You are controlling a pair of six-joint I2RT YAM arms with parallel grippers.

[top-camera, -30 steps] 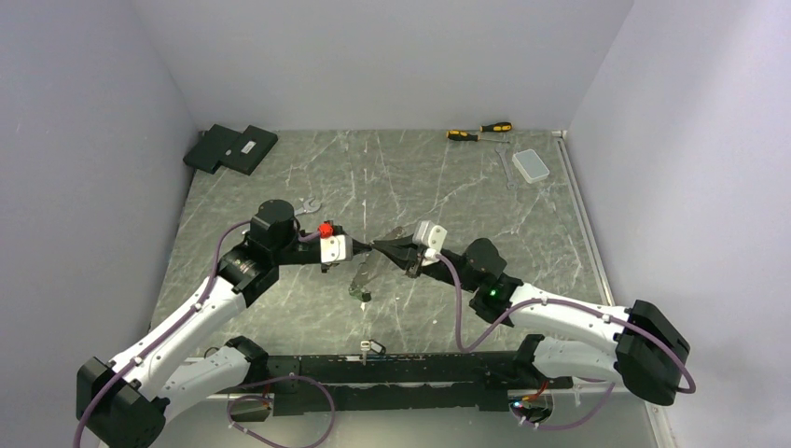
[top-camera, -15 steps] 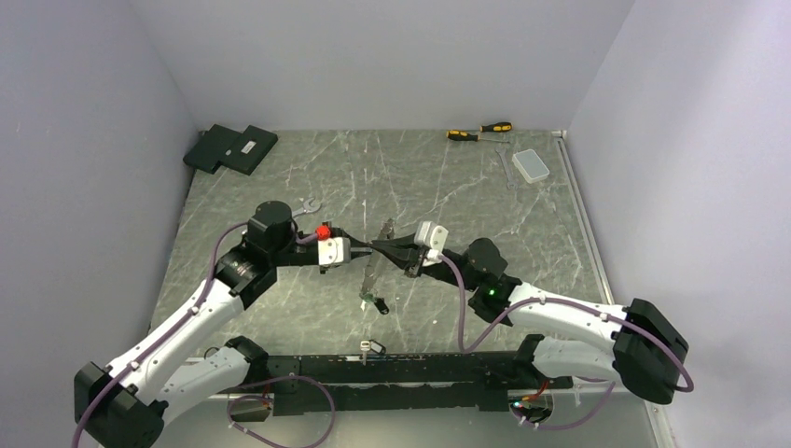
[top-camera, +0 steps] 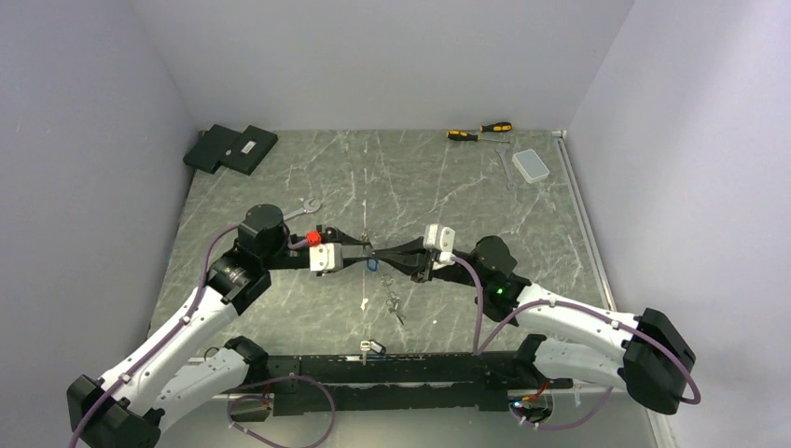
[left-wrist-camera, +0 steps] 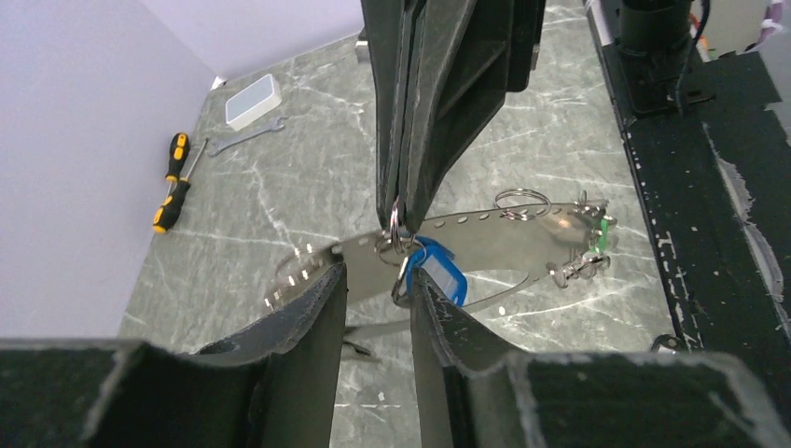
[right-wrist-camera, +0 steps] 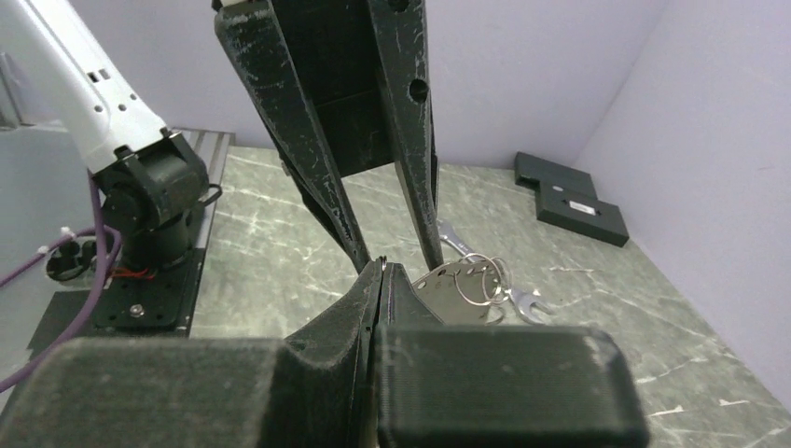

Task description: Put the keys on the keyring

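Keyring (left-wrist-camera: 485, 229) silvery, perforated, hanging from shut right jaws; left jaws part-open flanking blue-headed key (left-wrist-camera: 437, 280)

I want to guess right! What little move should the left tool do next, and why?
Probably close the left tool a little: its jaws stand open beside the blue key, which hangs on the keyring pinched by the shut right tool.

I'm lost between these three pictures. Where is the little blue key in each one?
Top external: blue key at table centre, just below where both arms' tips meet.
Left wrist: mid-picture, under the right gripper.
Right wrist: not visible.
Shared landmark: the right gripper, shut on the keyring.
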